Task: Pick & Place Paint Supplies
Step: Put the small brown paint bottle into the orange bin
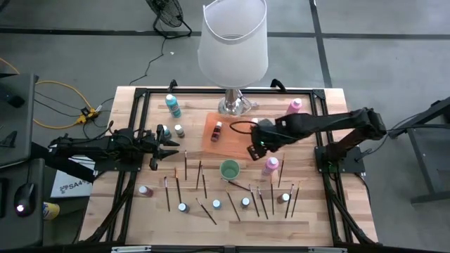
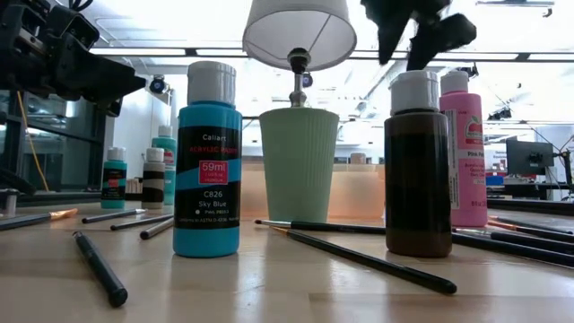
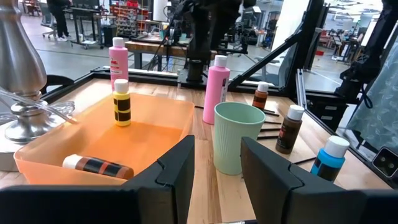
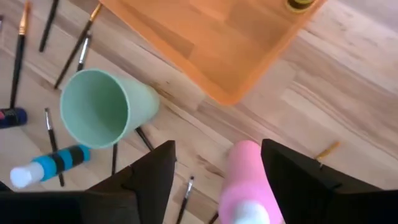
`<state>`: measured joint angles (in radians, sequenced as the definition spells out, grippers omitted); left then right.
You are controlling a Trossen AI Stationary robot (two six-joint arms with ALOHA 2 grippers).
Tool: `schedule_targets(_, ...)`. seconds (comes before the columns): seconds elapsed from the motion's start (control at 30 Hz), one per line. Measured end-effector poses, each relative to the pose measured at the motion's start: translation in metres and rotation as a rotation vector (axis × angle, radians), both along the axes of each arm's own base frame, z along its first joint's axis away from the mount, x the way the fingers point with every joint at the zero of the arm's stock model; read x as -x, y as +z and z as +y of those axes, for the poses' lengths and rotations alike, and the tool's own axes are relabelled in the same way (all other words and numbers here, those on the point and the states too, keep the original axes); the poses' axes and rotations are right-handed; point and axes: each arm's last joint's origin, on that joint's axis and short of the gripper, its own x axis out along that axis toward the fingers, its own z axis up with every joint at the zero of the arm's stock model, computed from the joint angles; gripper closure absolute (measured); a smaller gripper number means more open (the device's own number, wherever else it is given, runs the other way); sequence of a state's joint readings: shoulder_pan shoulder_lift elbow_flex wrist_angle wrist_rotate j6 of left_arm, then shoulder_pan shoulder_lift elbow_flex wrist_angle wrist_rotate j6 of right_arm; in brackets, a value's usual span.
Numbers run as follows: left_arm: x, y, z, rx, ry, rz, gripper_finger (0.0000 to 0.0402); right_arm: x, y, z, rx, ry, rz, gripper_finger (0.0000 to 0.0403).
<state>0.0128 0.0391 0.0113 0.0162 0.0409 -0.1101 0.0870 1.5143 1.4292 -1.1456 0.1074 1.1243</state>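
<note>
Pink bottle point(image 4: 247, 180): upright on the worktop point(image 1: 309, 211), directly beneath the right tool point(image 4: 214, 163), between its two fingers.
Right tool: fingers apart with gaps either side of the bottle, so nothing is gripped; probably lined up for a grasp or just letting go.
Green cup point(image 4: 102, 107): just beside the tool, open mouth up, likely meant for brushes point(image 1: 185, 165).
Orange tray point(image 4: 211, 37): just ahead of the tool, holding small bottles.
Left tool point(image 3: 214, 163): waiting across the worktop, fingers parted around empty air, facing tray and cup.
</note>
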Motion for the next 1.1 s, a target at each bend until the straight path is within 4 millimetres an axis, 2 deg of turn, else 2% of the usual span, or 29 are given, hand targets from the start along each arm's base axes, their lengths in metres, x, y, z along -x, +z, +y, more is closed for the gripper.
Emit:
schedule_targets(0.1,0.000,0.000,0.000,0.000,0.000,0.000,0.0275,0.004,0.006,0.004,0.016,-0.021,-0.040,0.0169)
schedule_targets(0.23,0.000,0.000,0.000,0.000,0.000,0.001,0.0275,-0.003,0.009,0.005,-0.012,-0.062,-0.116,0.0169)
schedule_targets(0.37,0.000,0.000,0.000,0.000,0.000,0.000,0.0275,-0.010,0.012,0.005,-0.002,-0.018,-0.185,0.0168)
schedule_targets(0.7,0.000,0.000,0.000,0.000,0.000,0.000,0.0275,-0.004,0.011,0.004,0.026,-0.023,-0.137,0.0169)
schedule_targets(0.9,0.000,0.000,0.000,0.000,0.000,0.001,0.0275,0.024,0.022,0.003,0.033,-0.090,-0.064,0.0169)
schedule_targets(1.1,0.000,0.000,0.000,0.000,0.000,0.001,0.0275,0.072,0.041,0.011,0.131,-0.148,-0.019,0.0169)
